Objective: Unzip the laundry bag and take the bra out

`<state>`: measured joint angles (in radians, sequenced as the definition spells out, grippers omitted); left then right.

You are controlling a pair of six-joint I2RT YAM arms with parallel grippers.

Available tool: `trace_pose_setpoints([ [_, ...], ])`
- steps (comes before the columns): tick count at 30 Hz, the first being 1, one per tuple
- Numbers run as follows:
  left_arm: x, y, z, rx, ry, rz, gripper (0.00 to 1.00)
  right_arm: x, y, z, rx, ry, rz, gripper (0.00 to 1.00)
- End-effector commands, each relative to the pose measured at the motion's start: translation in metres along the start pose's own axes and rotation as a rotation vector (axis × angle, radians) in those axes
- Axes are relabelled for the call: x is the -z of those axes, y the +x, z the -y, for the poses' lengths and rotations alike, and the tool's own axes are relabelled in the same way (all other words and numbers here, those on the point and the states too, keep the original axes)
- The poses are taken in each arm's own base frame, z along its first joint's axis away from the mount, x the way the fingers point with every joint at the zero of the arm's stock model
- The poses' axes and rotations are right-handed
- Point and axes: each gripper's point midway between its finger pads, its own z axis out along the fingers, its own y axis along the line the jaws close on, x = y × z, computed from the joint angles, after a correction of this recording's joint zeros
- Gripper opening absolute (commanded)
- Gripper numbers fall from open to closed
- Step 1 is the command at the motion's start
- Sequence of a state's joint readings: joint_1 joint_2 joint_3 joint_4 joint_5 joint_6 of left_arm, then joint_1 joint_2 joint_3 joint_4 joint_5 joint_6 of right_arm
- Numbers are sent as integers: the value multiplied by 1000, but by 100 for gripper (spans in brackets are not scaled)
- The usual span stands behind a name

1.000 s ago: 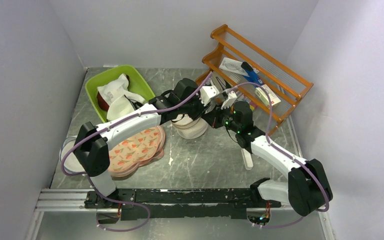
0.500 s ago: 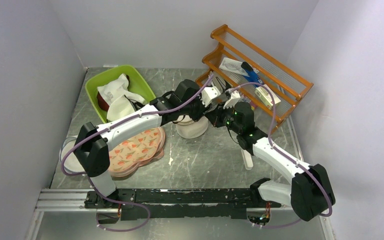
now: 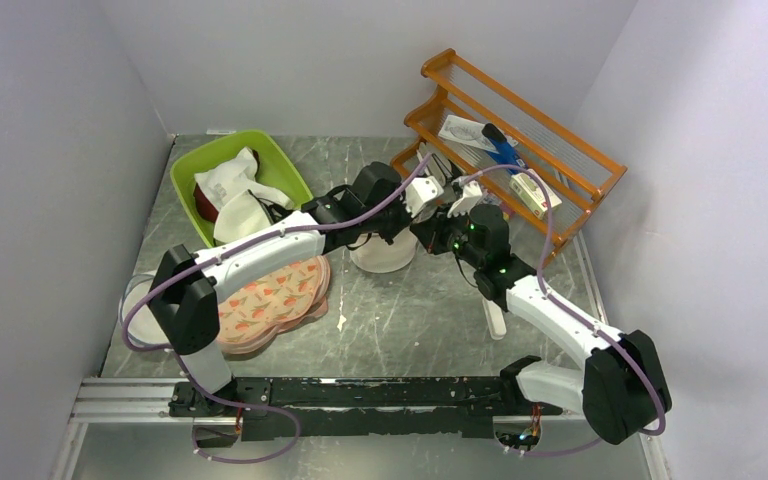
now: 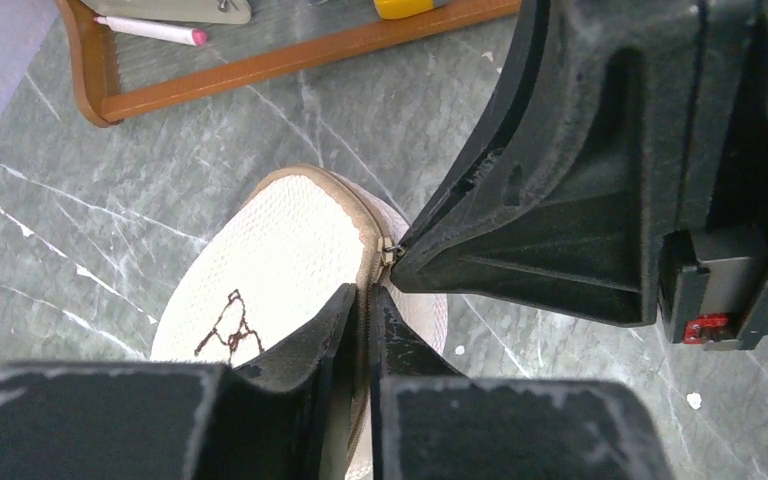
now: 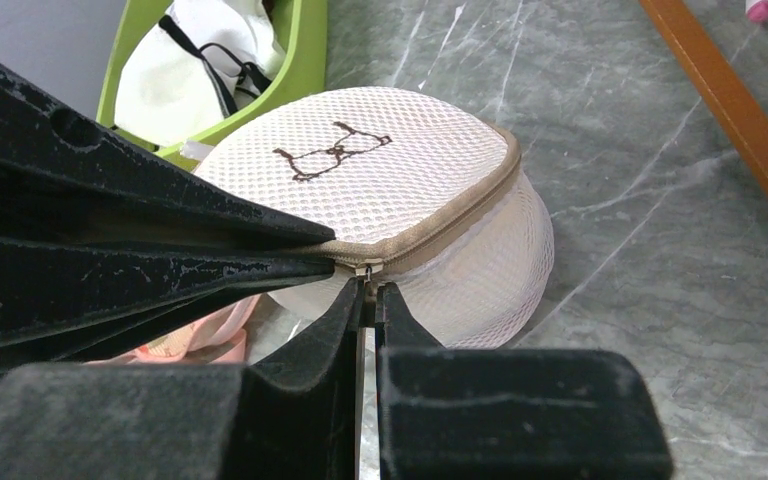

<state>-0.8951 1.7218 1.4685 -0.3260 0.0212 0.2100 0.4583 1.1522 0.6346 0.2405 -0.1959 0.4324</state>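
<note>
Bench (image 3: 410, 310): grey-green marbled top, pale veins; flat
Walls (image 3: 360, 60): plain pale lilac-white panels at left, back and right; matte
Furniture: orange-brown wooden slatted rack (image 3: 550, 150); two tiers; far right corner
Near edge: aluminium rail (image 3: 120, 395)
Light: even, soft; faint shadows

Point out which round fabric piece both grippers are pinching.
The laundry bag, white mesh with a bra outline drawn on top; the fruit-printed pads lie apart to its left.
</note>
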Motion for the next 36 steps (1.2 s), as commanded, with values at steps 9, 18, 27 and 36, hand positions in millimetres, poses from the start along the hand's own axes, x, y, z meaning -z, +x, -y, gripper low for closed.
trace_pose_setpoints([
  [9, 20, -17, -14, -39, -103, 62, 7, -1, 12, 59, -84, 248, -27, 0],
  [18, 23, -19, -18, -42, -132, 69, 7, 4, 8, 69, -80, 233, -18, 0],
  [27, 15, -10, -12, -58, -123, 36, 35, 6, -7, 18, -12, -2, 38, 0],
  [36, 12, -6, -15, -60, -147, 20, 47, 3, -9, -15, 7, -105, 43, 0],
])
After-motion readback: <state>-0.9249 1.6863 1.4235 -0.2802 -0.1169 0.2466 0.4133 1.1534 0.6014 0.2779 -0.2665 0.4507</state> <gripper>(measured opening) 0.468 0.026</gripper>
